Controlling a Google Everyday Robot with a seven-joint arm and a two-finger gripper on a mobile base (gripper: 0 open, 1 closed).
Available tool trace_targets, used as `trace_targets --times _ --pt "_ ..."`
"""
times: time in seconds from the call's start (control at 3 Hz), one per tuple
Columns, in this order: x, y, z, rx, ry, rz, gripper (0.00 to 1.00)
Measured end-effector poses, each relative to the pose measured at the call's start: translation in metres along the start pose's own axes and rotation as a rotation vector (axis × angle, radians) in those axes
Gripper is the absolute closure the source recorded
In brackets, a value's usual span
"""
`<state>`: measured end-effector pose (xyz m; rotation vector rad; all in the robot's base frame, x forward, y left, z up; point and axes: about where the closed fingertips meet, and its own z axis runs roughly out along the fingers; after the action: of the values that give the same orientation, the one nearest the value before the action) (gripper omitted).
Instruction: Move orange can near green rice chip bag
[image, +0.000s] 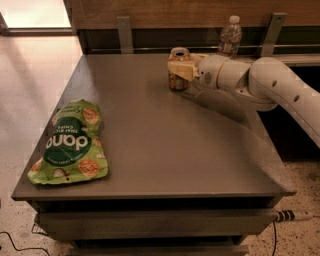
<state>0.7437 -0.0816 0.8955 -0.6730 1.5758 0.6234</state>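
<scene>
The orange can (179, 54) stands upright at the far middle of the grey table (165, 145). My gripper (179, 69) reaches in from the right on a white arm (265, 82). Its pale yellow end lies across the can's middle, level with it, hiding most of the can's body. The can's silver top and its base show above and below the gripper. The green rice chip bag (70, 142) lies flat near the table's front left corner, far from the can and the gripper.
A clear plastic bottle (230, 35) stands at the back right behind the arm. A wooden wall with metal brackets (124, 32) runs behind the table. Cables (292, 216) lie on the floor at the front.
</scene>
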Motion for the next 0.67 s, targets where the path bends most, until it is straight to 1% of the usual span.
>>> trace_targets --times 0.33,0.67 --pt "-0.0001 0.0017 0.0019 -0.004 0.0 0.0 0.87" --pt "-0.0003 0.0037 0.0039 -0.008 0.0 0.0 1.0"
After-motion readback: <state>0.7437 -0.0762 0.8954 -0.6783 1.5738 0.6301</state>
